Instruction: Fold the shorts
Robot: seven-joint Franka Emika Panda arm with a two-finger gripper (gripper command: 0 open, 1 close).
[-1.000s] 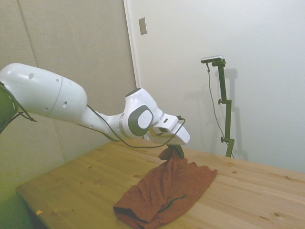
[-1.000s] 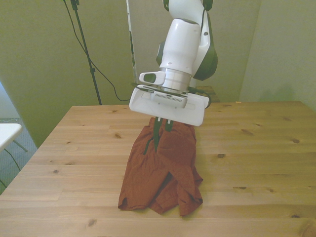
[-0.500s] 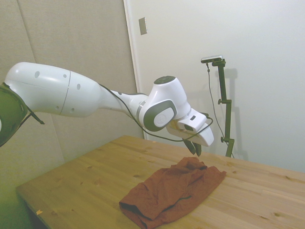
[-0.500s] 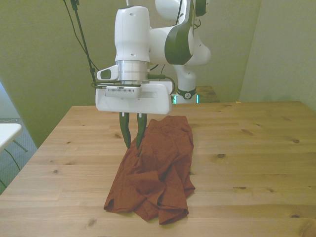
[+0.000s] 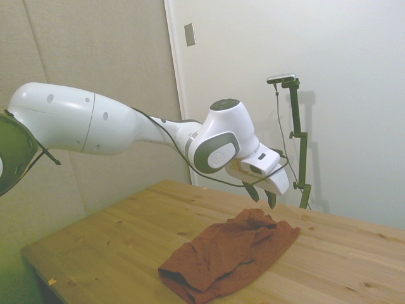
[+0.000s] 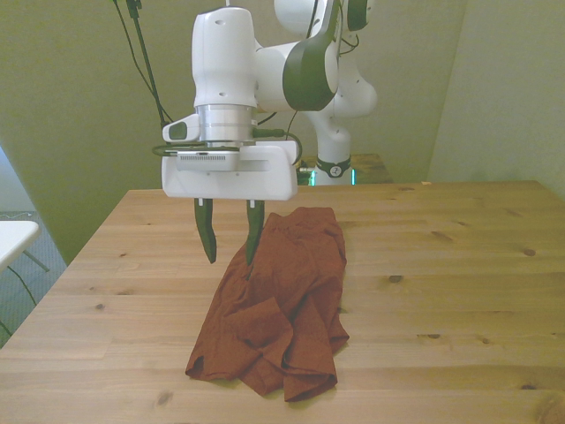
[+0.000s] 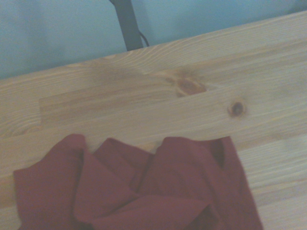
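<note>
Side view: my gripper (image 5: 264, 196) hangs above the far end of the shorts (image 5: 229, 254), fingers spread with nothing between them. A second ago it was pinching that end and holding it up; half a second ago it had let go with the fingers only a little apart. Now they are wider and clear of the cloth. The shorts lie in a rumpled heap on the wooden table (image 5: 114, 244), the dropped end bunched up.

Front view: gripper (image 6: 229, 238) sits toward the front view's left of the shorts (image 6: 275, 309), fingers well apart, one tip over bare table (image 6: 441, 291), the other over the cloth's edge, with no sign of touching. The heap runs from mid-table toward the near edge, wrinkled, with loose layers overlapping at the near end. It has not shifted since half a second ago.

Wrist view: the bunched rust-red cloth (image 7: 144, 191) and bare planks (image 7: 144, 100) show; folds are lumpy, not flat.

I judge one fold drop as done, but untidy. The shorts look doubled over, not neatly folded. My next grasp probably needs an outer edge, to bring it across.
</note>
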